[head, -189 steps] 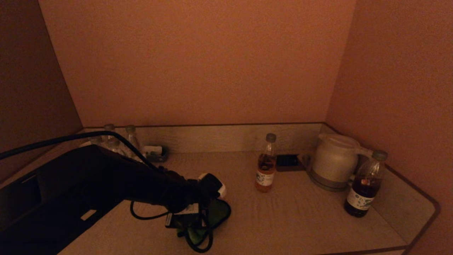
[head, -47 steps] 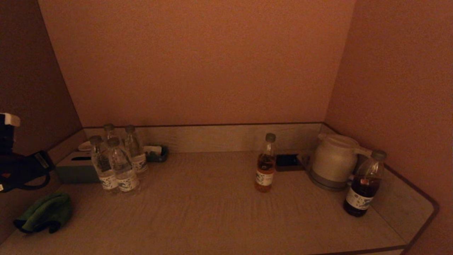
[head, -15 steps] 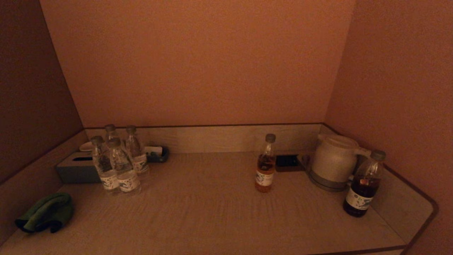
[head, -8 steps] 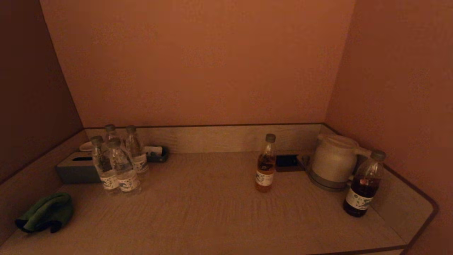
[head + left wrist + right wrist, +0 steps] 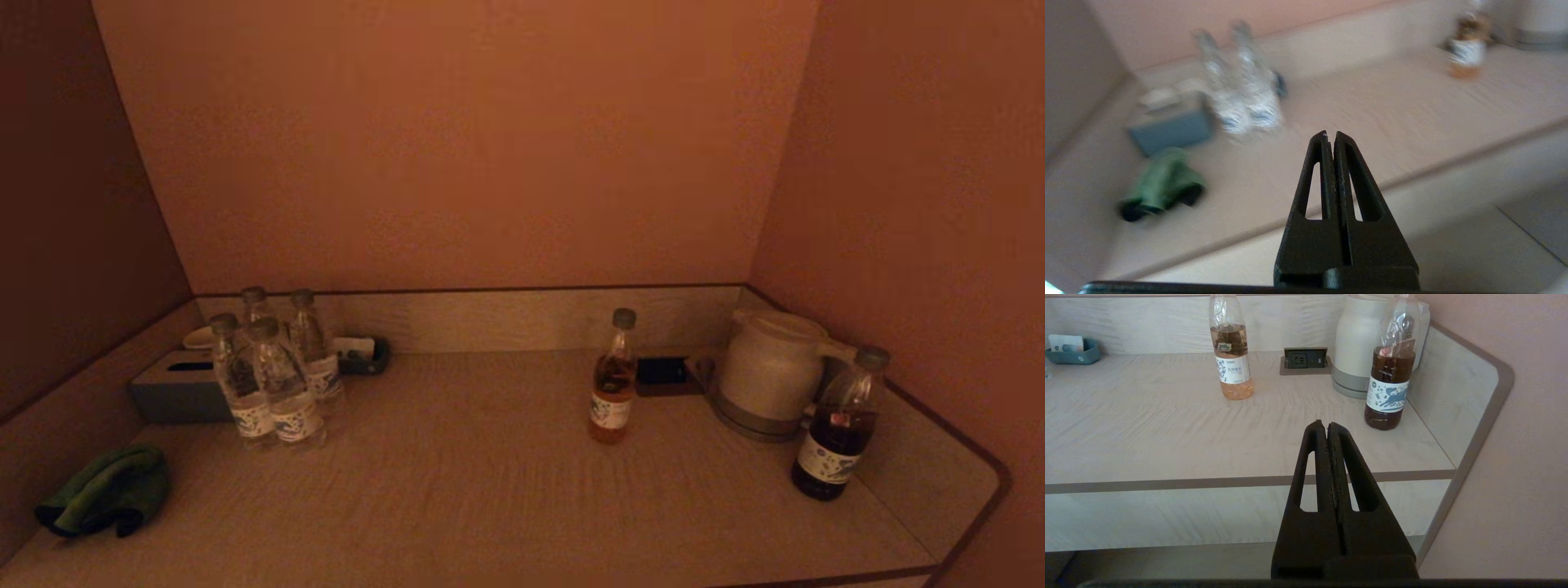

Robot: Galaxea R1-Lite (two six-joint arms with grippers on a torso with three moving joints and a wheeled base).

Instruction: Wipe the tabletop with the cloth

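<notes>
**Cloth lies off to the left, both arms pulled back from the surface**

Head view: I see no arm over the surface [image 5: 506,490]. The green cloth [image 5: 104,490] sits bunched at the near-left corner, in front of the grey tissue box [image 5: 175,390] and close to it. Its long axis runs slantwise, rising toward the box. Counting from the box outward: four clear water bottles [image 5: 273,380] cluster just beside it, one small tray [image 5: 359,354] stands behind them, then one amber drink bottle [image 5: 613,384], one socket plate [image 5: 661,371], one white kettle [image 5: 771,371] and one dark drink bottle [image 5: 837,429], all far from the box.

Left wrist view: my left gripper [image 5: 1331,139] hangs off the front edge of the surface, its fingers clenched together on nothing. The cloth [image 5: 1163,183] lies ahead of the tips and to one side, on the near side of the tissue box [image 5: 1171,126]. I judge this arm the nearer one by far.

Right wrist view: my right gripper [image 5: 1324,428] also hangs off the front edge, fingers pressed together and empty, facing the dark drink bottle [image 5: 1391,371] and kettle [image 5: 1367,339]; neither cloth nor tissue box shows here
</notes>
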